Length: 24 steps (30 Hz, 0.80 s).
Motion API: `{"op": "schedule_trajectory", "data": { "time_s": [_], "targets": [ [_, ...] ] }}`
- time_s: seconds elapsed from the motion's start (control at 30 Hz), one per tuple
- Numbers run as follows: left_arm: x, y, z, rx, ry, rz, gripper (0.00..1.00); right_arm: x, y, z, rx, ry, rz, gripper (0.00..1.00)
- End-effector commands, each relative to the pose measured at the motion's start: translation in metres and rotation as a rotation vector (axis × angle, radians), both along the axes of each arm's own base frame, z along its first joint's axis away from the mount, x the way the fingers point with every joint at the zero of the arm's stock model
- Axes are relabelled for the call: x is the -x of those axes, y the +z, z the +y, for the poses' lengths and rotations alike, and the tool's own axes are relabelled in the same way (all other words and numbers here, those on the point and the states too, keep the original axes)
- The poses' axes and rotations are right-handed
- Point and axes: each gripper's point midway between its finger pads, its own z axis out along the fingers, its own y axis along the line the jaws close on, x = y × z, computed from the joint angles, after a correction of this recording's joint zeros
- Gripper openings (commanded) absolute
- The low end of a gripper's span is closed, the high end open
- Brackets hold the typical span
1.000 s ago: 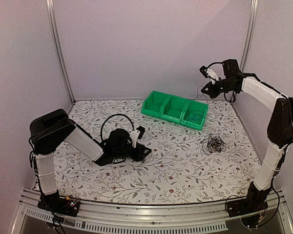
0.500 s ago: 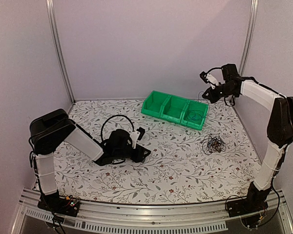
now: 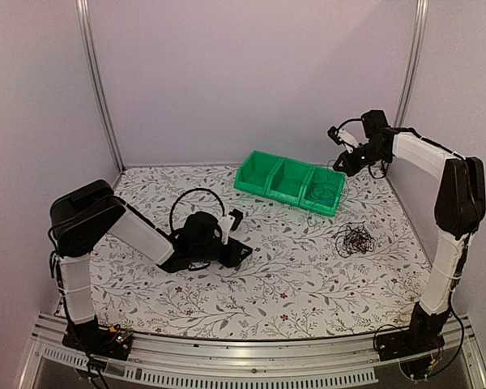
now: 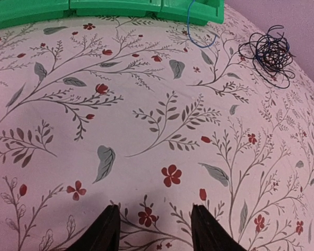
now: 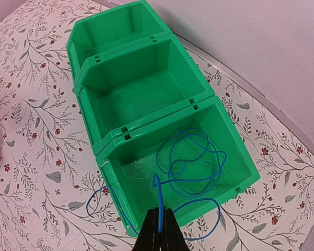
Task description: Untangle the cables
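A blue cable lies in loops in the end compartment of the green three-part bin, with two loops hanging over the bin's wall onto the table. My right gripper is shut on one end of this cable, above that compartment. A tangle of black and dark brown cables lies on the table in front of the bin; it also shows in the left wrist view. My left gripper is open and empty, low over the table's middle.
The green bin stands at the back right; its other two compartments hold nothing. The floral table cover ends at a metal rail in front. Walls close in the back and the sides. A thick black hose loops over my left wrist.
My right gripper has come down, toward the bin's end compartment, with the blue cable in it. The left arm has barely shifted.
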Motion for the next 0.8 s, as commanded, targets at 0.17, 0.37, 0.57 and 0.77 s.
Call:
{"op": "schedule_trajectory", "data": {
  "time_s": [0.17,0.37,0.57,0.77],
  "targets": [
    [0.004,-0.009,-0.002,-0.019,-0.008,0.016,0.46,-0.003,0.024,0.011,-0.061,0.03,0.002,0.0],
    [0.002,-0.009,-0.003,-0.023,-0.007,0.016,0.46,-0.022,0.03,0.017,-0.079,0.039,-0.014,0.0],
    [0.004,-0.013,0.0,-0.032,0.001,0.025,0.46,-0.045,0.008,0.025,-0.094,0.043,0.036,0.0],
    [0.003,-0.016,0.001,-0.041,0.004,0.028,0.46,-0.046,-0.03,0.02,-0.048,0.032,0.099,0.0]
  ]
}}
